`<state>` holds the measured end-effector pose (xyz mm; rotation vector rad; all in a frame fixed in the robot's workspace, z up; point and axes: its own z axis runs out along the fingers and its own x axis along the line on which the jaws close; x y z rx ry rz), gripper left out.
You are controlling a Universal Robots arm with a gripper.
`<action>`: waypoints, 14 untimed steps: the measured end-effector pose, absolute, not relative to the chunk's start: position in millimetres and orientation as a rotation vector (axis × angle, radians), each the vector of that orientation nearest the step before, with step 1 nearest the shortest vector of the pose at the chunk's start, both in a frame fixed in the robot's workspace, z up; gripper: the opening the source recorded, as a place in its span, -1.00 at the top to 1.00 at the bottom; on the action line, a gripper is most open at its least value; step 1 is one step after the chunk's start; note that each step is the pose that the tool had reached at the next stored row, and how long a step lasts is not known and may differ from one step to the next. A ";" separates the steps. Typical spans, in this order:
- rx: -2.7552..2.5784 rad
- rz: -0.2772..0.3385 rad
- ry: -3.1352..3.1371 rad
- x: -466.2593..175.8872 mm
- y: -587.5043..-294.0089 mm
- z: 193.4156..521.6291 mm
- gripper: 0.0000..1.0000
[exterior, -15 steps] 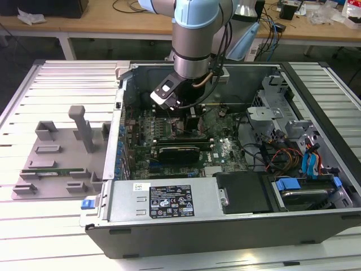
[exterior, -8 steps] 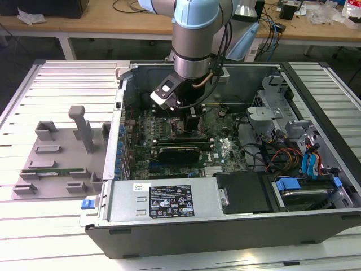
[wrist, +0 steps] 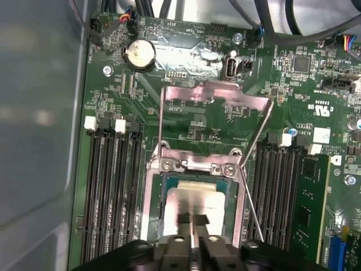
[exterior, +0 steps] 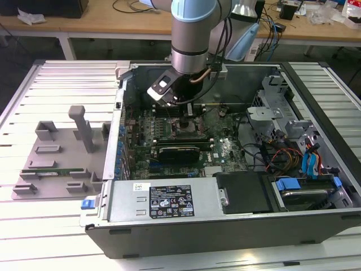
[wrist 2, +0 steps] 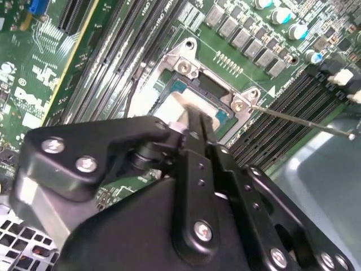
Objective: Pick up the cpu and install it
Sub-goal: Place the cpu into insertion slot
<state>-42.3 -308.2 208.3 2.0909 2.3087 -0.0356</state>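
Pale slatted metal counter (exterior: 56, 79) bears an open computer case (exterior: 225, 231); black tool (wrist: 192, 219), fingers (wrist: 183, 223) together and empty, tips over the shiny square socketed cpu (wrist: 194, 199).

Black pincer (wrist 2: 194, 117) w/ silver screws, close to the camera, tip down over the cpu (wrist 2: 172, 104). Cpu lies flat in its socket (wrist 2: 186, 65), pale shiny top, w/ a metal frame & corner screws around it. Tip looks to touch the cpu top, can't tell for sure. Thin metal lever (wrist 2: 299, 118) runs out from one socket corner, slanting over the memory slots (wrist 2: 287, 104). More long black slots (wrist 2: 107, 62) on the socket's other side. Row of small grey blocks (wrist 2: 242, 34) & teal-topped capacitors (wrist 2: 282, 14) just beyond the socket. All on a green board (wrist 2: 34, 73).
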 end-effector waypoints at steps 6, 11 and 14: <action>2.093 -0.039 2.310 -32.2 -309.6 203.7 0.79; 2.093 -0.039 2.310 -29.6 -309.4 213.3 0.79; 2.090 -0.046 2.308 -29.6 -305.3 225.1 0.79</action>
